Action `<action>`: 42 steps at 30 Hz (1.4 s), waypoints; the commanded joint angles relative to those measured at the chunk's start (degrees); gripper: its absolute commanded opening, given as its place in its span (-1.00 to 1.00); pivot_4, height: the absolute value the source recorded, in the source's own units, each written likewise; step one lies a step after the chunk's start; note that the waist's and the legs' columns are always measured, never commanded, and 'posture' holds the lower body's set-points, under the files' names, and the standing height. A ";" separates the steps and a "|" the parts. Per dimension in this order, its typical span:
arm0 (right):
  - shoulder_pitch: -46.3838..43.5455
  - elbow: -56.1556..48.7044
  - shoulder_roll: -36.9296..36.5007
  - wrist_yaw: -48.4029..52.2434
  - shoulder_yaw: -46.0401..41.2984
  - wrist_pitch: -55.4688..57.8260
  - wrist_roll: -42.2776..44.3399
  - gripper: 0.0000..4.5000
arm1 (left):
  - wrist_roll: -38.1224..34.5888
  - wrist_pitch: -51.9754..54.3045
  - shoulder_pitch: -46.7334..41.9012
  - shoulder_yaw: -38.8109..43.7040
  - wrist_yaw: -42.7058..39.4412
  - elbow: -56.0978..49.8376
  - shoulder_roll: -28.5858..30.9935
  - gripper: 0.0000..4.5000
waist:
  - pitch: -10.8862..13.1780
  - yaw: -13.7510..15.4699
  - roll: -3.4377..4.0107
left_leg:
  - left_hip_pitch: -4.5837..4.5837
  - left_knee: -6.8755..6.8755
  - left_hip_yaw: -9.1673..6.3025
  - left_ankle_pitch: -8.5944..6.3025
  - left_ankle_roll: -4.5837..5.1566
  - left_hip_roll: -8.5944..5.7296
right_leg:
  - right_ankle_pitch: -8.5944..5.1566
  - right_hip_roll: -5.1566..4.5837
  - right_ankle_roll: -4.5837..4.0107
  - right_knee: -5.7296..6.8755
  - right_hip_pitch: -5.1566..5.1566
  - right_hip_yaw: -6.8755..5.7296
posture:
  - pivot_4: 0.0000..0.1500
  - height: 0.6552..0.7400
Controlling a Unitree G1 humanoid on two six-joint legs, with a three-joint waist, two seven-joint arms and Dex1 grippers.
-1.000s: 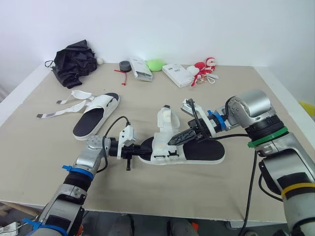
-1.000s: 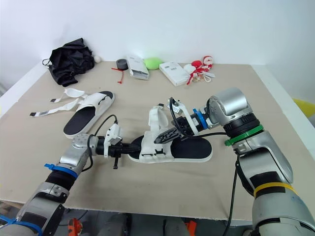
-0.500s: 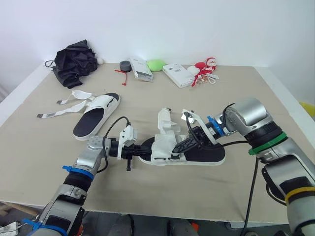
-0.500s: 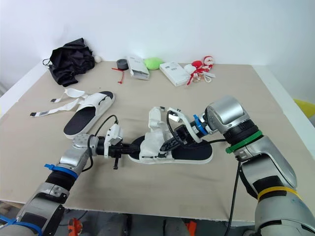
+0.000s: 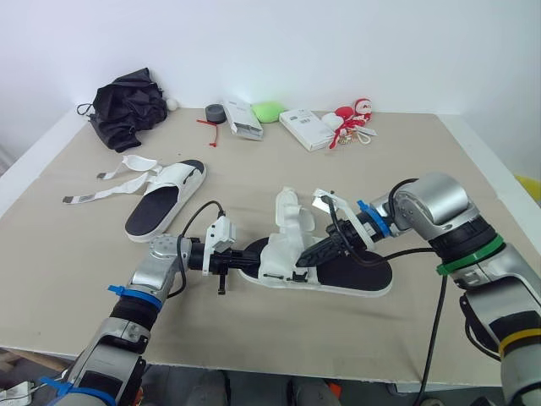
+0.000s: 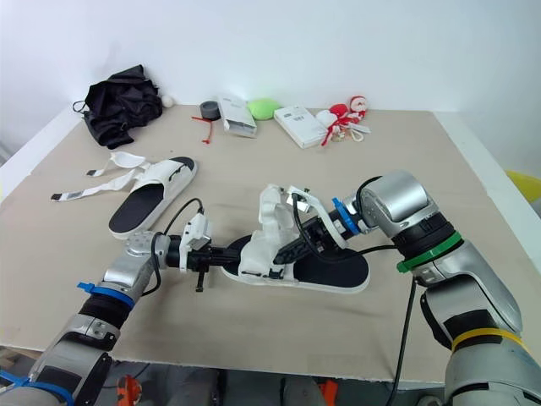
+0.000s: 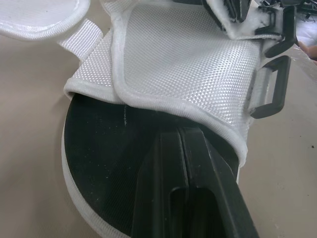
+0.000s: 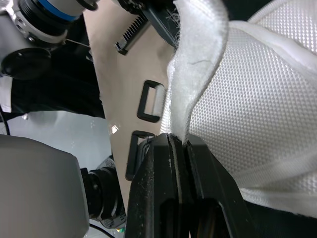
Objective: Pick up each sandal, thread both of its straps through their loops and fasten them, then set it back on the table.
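Right now you are working the strap-threading step on the sandal (image 5: 338, 272), which is lying in the middle of the table (image 5: 406, 169). Neither of its straps is looking fastened yet. Your right jaws are clenched on the edge of a white strap (image 8: 198, 59) over the sandal's forefoot, holding it raised off the insole. Your left jaws are pressed together and lying on the black insole at what looks like the sandal's toe end. You cannot tell whether they are pinching anything or only pinning the sandal down.

Two black loops (image 8: 150, 100) are hanging off the sandal's side, just beside the held strap but apart from it, and both are looking empty. Next, I judge, you are needing to bring the strap's free end to the nearer loop, feed it through and fold it back on itself. The left jaws should be steadying the toe meanwhile, so the sandal is not sliding.

The strap's tip is hiding behind the right jaws, so it is hard to make out which strap goes to which loop. The other strap is getting lost among the white folds. The second sandal (image 5: 165, 196) is lying well apart, beyond the sandal's toe, with its straps splayed open.
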 commanded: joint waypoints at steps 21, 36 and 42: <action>6.99 -10.52 -1.00 -1.93 -2.87 -2.68 1.61 -0.97 | 5.10 3.23 4.29 -4.27 1.03 6.70 1.31 -1.00 | -0.14 -0.20 -0.06 | 0.15 0.01 0.01 0.00 0.00 0.07 | 0.02 0.06 -0.07 0.00 0.05 -0.01 | 1.00 0.95; 9.20 -13.88 -4.80 2.37 -12.51 -8.92 5.43 0.50 | 5.20 3.03 3.78 -4.24 1.12 7.34 1.05 -1.00 | -0.11 -0.06 -0.07 | 0.14 0.04 0.01 -0.01 -0.03 0.07 | 0.02 0.06 -0.09 -0.02 0.08 0.00 | 1.00 0.95; 17.53 -26.20 -11.97 1.84 -20.62 -11.17 9.17 0.50 | 5.12 3.12 3.96 -4.06 1.43 7.06 0.89 -1.00 | -0.11 0.16 -0.12 | 0.12 0.02 0.00 -0.05 -0.06 0.07 | -0.05 0.05 -0.06 -0.04 0.13 -0.02 | 1.00 0.95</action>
